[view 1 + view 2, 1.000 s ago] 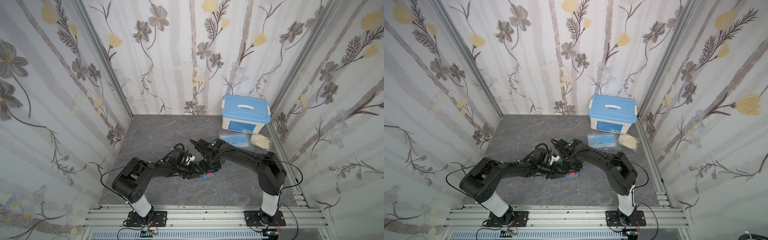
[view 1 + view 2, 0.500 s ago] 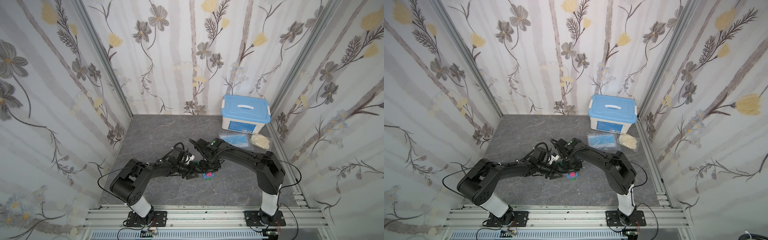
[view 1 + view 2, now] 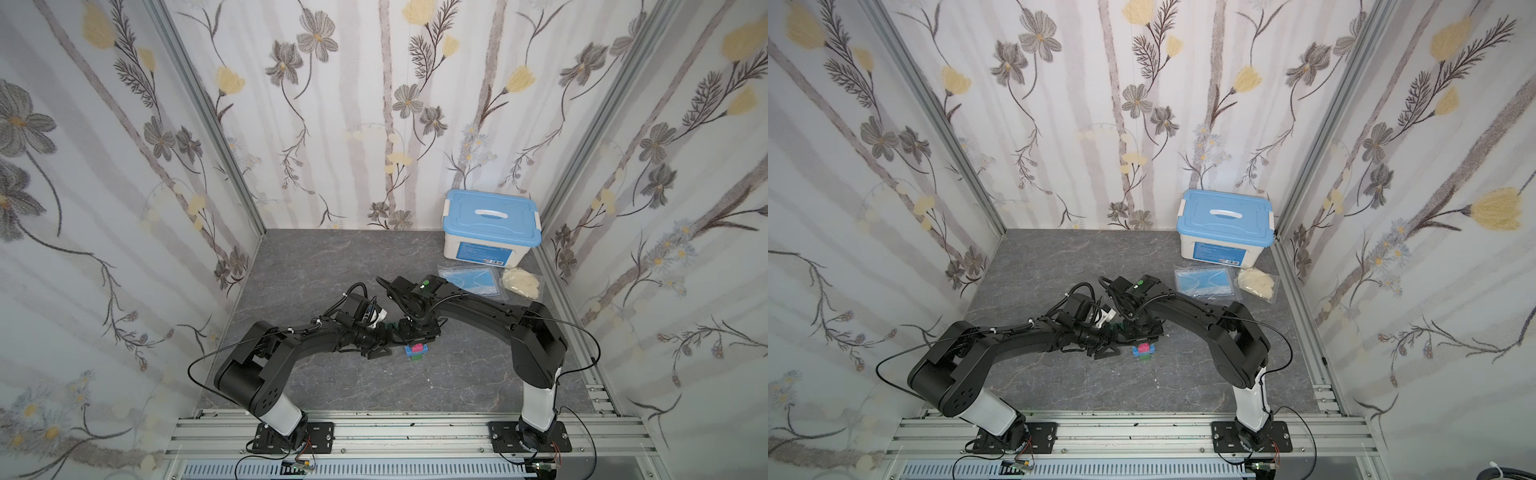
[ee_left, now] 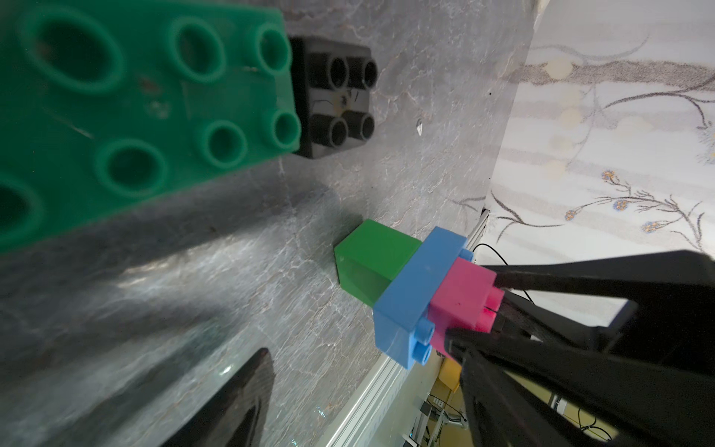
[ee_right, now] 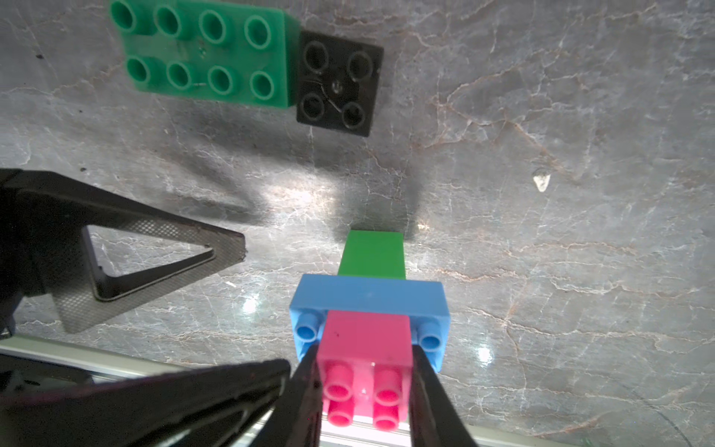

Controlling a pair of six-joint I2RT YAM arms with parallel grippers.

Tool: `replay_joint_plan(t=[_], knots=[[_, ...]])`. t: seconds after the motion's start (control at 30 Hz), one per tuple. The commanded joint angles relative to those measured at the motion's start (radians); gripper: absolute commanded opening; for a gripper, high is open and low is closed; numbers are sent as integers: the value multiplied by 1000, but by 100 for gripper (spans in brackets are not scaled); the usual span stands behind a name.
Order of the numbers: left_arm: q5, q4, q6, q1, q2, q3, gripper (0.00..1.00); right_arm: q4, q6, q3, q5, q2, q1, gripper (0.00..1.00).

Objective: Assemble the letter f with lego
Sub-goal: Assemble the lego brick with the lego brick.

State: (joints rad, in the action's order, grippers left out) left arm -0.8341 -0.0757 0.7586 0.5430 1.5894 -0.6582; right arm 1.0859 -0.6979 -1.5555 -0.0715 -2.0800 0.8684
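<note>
The right pincer (image 5: pixel 363 360) is clamping the pink brick (image 5: pixel 365 340) by its two smooth side walls, with the jaws closed snugly against it and the studs left bare. The pink brick is sitting on top of the blue crossbar (image 5: pixel 367 296). Directly under the blue crossbar, a small green brick (image 5: pixel 373 253) is standing on the grey counter (image 5: pixel 541 232), so the three are forming a short upright stack. Near the blue crossbar, on the left arm's side, the green bar (image 5: pixel 209 58) and the black brick (image 5: pixel 338 83) are lying studs-up on the counter with their edges touching. Whether they are clicked together is not clear. The left pincer (image 5: pixel 263 307) is hovering just beside the blue crossbar, its jaws standing well apart with nothing between them. Well apart from the blue crossbar, toward the back wall, a blue-lidded box (image 3: pixel 490 226) is sitting. These bricks are probably light, hard and rigid, with glossy walls that could slip under a weak or crooked grip. They look sturdy rather than fragile. The stack is resting on one small brick, so it is likely tippy under any sideways push. The black brick is best held across two opposite flat walls, leaving its studs and underside free for pressing straight down. The green bar is best held across its narrow width.
</note>
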Motion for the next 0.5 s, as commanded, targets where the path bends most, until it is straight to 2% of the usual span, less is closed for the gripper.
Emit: replay_joint_plan(t=[0.0,0.47], knots=[[15,21,-21,-3,-13,-9,82,2,0,-11,27,5,0,39],[58,86,-43,-23,-43,-16,86,17,2,-28,31,25,0,53]])
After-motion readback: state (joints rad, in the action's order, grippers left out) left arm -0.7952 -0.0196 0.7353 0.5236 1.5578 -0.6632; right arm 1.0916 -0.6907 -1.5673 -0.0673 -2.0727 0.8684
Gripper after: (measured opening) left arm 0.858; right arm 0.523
